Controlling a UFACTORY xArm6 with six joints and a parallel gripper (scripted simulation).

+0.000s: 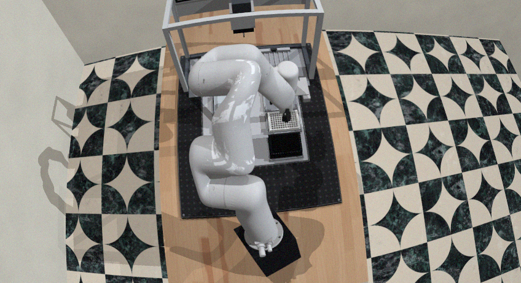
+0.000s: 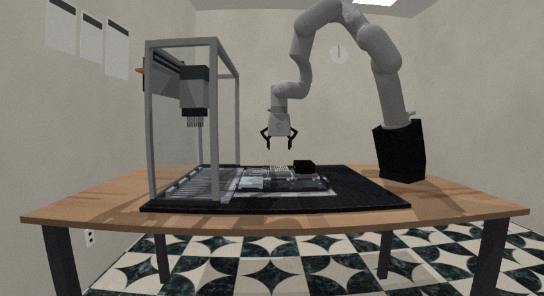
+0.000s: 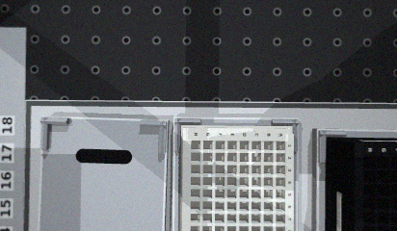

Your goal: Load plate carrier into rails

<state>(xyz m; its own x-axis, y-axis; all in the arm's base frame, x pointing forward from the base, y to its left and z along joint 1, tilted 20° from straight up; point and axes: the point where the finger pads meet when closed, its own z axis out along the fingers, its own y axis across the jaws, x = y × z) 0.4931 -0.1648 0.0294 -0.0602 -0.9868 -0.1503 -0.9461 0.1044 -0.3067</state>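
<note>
My gripper (image 2: 278, 142) (image 1: 283, 121) is open and empty. It hangs well above the row of nests, over the white 96-well plate C15. C15 sits in the middle nest and also shows in the wrist view (image 3: 239, 178). The black deep-well block C51 (image 1: 285, 145) sits in the nest nearest the arm's base and shows at the right edge of the wrist view (image 3: 369, 183). The far nest (image 3: 104, 168) holds no plate; a black slot shows in its floor. The arm hides most of the carrier PC7 from above. In the side view a low carrier (image 2: 282, 185) lies on the apron.
The loading rails (image 2: 206, 182) lie under the grey gantry frame (image 1: 241, 13), whose pipetting head (image 2: 194, 98) hangs above them. Track numbers 15 to 18 (image 3: 7, 164) run along the apron edge left of the far nest. A black perforated mat (image 3: 210, 48) surrounds the deck.
</note>
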